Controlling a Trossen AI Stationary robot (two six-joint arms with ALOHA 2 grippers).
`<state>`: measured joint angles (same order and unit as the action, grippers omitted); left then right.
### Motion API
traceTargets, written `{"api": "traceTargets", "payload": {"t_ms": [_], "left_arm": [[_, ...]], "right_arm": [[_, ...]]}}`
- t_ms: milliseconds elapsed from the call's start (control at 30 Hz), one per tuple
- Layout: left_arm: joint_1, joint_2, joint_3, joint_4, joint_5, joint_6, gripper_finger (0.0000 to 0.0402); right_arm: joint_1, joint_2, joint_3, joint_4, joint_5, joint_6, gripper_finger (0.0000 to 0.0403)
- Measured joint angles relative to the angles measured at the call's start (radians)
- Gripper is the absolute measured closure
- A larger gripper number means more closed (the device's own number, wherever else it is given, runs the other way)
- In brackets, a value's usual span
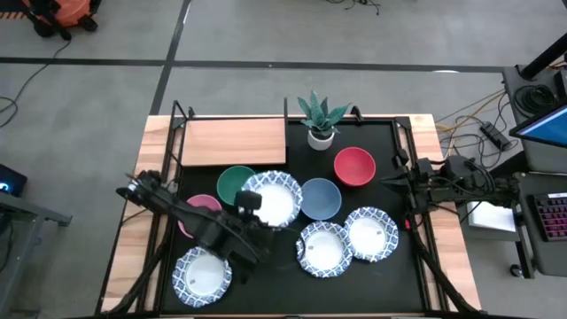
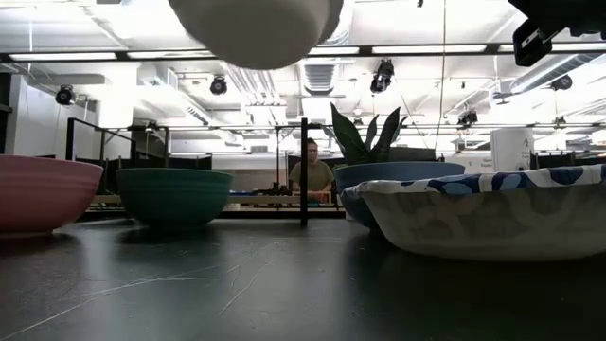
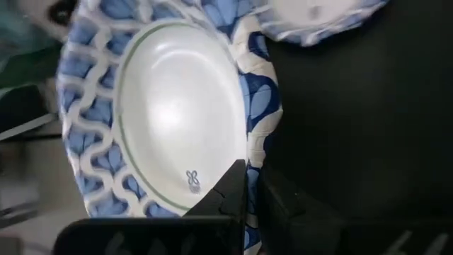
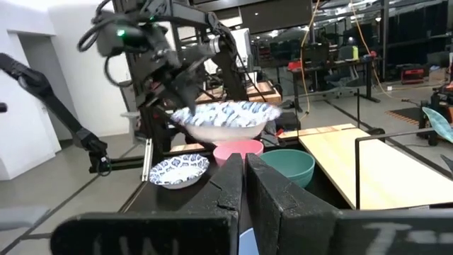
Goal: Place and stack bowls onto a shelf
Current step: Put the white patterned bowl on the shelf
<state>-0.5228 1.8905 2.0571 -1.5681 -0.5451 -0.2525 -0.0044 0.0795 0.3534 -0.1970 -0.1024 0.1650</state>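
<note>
My left gripper (image 1: 251, 206) is shut on a white bowl with a blue-and-white patterned rim (image 1: 275, 197), held in the air over the middle of the table. The low view shows its underside (image 2: 256, 28) high up. Below and beside it rest the green bowl (image 1: 232, 182), pink bowl (image 1: 200, 211) and blue bowl (image 1: 321, 198). The red bowl (image 1: 354, 166) sits farther back. Three more patterned bowls (image 1: 202, 275) (image 1: 324, 249) (image 1: 371, 234) sit near the front. The light-wood shelf (image 1: 235, 142) stands bare at the far left. My right gripper (image 1: 392, 182) waits shut at the right edge. My left gripper pinches the patterned bowl's rim (image 3: 249, 166) between its two fingers, one finger inside the bowl (image 3: 230, 190) and one outside (image 3: 276, 202). The fingers come slanting from the table's near left side. The bowl is lifted clear of the table, open side up (image 4: 226, 119).
A white pot with a green plant (image 1: 320, 122) stands at the back, just right of the shelf. The shelf's black frame posts (image 1: 285, 111) rise at its corners. A person (image 2: 312, 175) sits in the room beyond the table.
</note>
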Motion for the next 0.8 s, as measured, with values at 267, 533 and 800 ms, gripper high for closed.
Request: {"api": "traceTargets", "payload": {"t_ms": [267, 533, 800], "left_arm": [[0.135, -0.259, -0.325, 0.022, -0.103, -0.056, 0.04], [0.436, -0.508, -0.728, 0.369, -0.101, 0.0, 0.04], [0.772, -0.535, -0.945, 0.443, -0.037, -0.072, 0.04]], "right_arm": [[0.0, 0.002, -0.008, 0.0, 0.0, -0.001, 0.0394], [0.0, 0.002, -0.008, 0.001, 0.026, -0.009, 0.0394], [-0.001, 0.002, -0.008, 0.0, 0.027, -0.009, 0.0394]]}}
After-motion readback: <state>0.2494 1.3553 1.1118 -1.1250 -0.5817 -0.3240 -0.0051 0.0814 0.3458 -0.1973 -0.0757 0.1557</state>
